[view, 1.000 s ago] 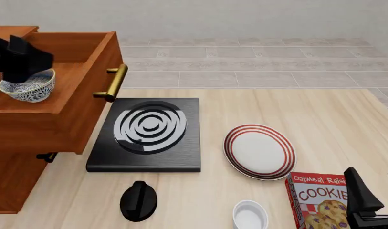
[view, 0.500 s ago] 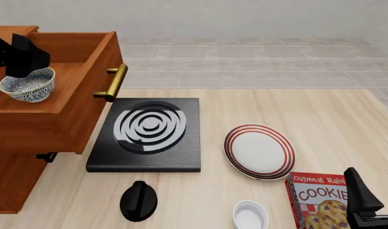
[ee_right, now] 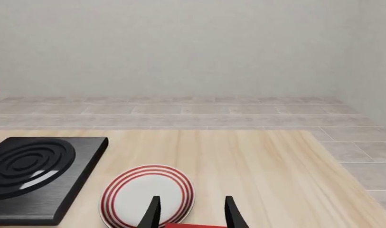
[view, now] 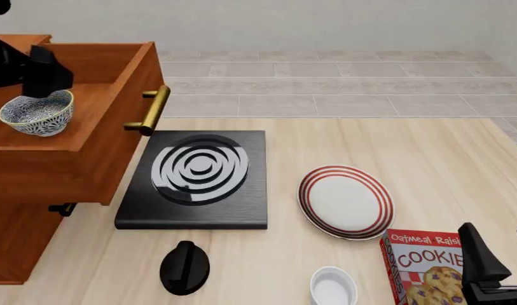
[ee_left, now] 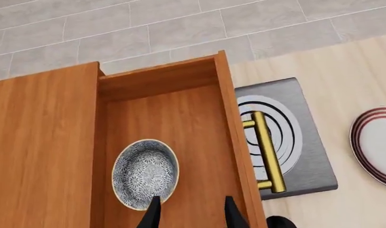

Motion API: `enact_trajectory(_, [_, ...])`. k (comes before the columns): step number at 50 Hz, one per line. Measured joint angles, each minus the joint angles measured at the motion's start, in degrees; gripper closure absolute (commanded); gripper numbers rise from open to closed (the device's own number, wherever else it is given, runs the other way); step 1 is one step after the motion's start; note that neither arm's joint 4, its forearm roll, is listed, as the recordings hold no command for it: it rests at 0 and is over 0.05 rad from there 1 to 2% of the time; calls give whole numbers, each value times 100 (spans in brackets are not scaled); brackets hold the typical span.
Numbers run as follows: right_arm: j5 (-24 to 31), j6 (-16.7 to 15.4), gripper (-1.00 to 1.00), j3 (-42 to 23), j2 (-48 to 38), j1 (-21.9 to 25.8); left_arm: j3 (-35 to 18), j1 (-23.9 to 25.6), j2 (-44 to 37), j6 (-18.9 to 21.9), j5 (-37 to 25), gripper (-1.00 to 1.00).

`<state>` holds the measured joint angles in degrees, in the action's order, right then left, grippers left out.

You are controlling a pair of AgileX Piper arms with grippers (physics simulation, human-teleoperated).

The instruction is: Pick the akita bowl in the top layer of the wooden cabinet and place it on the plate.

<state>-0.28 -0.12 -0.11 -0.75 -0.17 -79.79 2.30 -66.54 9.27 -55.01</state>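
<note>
Item 1, wooden cabinet: reddish-brown, placed at the left edge of the tabletop. Its top layer is pulled out toward the right, the brass bar handle overhanging the left edge of the stove slab.

Item 2, akita bowl: seated upright on the drawer floor inside the top layer, patterned blue-grey inside, whitish at the rim. In the left wrist view it is seen from above, near the drawer's inner side wall.

Item 3, left gripper: held over the open drawer just above the bowl. Its fingers are parted to a moderate gap and hold nothing; one tip lies over the bowl's rim, the other over bare drawer floor. In the front view the gripper is a dark mass at the bowl's far rim.

Item 4, plate: white with red rim stripes, resting on the tabletop right of the stove slab, well apart from the cabinet.

Item 5, right gripper: low at the near right corner, fingers parted and holding nothing, beside a cookie box.

Item 6, sundry: a white ramekin and a black knob-like object along the near edge.
</note>
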Motion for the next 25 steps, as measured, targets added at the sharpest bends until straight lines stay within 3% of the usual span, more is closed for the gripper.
enact_trajectory(25, [-33,-20,-100,3,-32,-29,162,-67,-280,-151,256,-100])
